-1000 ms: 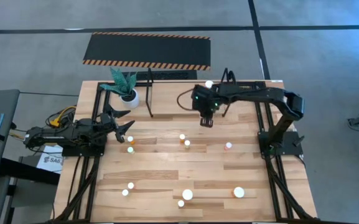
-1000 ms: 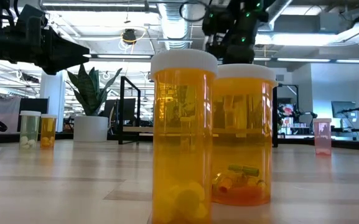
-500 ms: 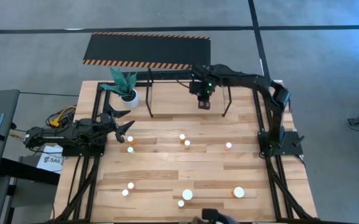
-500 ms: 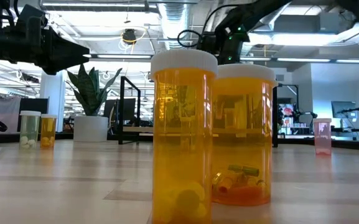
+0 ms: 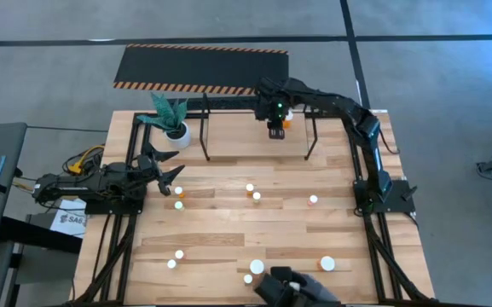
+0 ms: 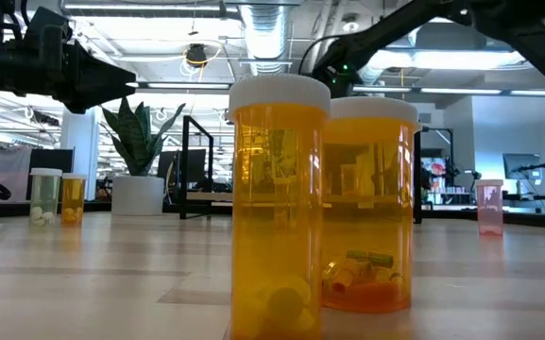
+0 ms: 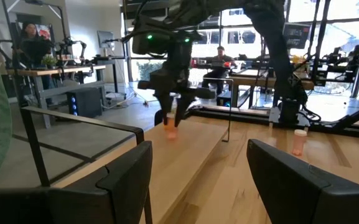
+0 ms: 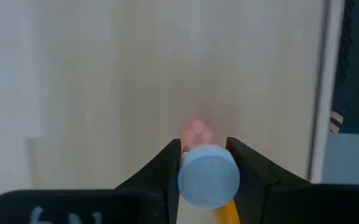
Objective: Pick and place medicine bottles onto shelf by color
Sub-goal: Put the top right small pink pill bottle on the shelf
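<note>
My right gripper hangs over the far part of the table, between the two upright end loops of the black shelf. It is shut on a small medicine bottle with a white cap and a reddish-orange body. Several more white-capped medicine bottles stand on their bases across the wooden table. Two large orange ones fill the low view. My left gripper waits open at the table's left side, touching nothing. My right gripper pinches the bottle's white cap between its two fingers. The fingers come from above and point steeply down. The bottle hangs upright below them, its body close over the shelf's light wood. Whether its base touches the wood, I cannot tell.
A white plant pot stands at the shelf's left end. A black hazard-striped mat lies on the floor beyond the table. A dark shape shows at the table's near edge. A pinkish bottle stands near the right arm's base.
My right gripper has carried the bottle from above the table's middle toward the far edge and slightly left, sinking a little, and now stands over the shelf. The bottle has stayed upright in the hold. A dark shape has come in at the near edge.
</note>
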Motion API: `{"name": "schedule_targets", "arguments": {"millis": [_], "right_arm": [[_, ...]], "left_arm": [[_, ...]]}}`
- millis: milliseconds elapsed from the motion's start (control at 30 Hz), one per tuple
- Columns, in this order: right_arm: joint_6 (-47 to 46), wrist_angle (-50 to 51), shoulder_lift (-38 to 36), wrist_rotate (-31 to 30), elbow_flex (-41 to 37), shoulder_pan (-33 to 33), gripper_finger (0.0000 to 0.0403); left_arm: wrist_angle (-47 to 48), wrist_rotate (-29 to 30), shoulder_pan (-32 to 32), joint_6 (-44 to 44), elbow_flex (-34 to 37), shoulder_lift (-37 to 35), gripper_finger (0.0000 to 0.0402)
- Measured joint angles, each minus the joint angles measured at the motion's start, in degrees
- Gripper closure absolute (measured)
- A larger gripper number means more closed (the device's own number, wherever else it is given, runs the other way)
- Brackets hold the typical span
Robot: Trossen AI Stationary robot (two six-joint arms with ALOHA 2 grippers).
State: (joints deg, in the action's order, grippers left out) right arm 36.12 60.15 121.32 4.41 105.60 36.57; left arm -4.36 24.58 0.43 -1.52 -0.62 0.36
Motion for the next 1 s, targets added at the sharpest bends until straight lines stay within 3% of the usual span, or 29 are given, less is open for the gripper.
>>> {"name": "schedule_targets", "arguments": {"millis": [1000], "right_arm": [[9.1, -3.5, -0.2, 0.4, 0.0, 2.5, 0.0273]], "left_arm": [[0.0, 0.0, 0.0, 0.0, 0.0, 0.0, 0.0152]]}}
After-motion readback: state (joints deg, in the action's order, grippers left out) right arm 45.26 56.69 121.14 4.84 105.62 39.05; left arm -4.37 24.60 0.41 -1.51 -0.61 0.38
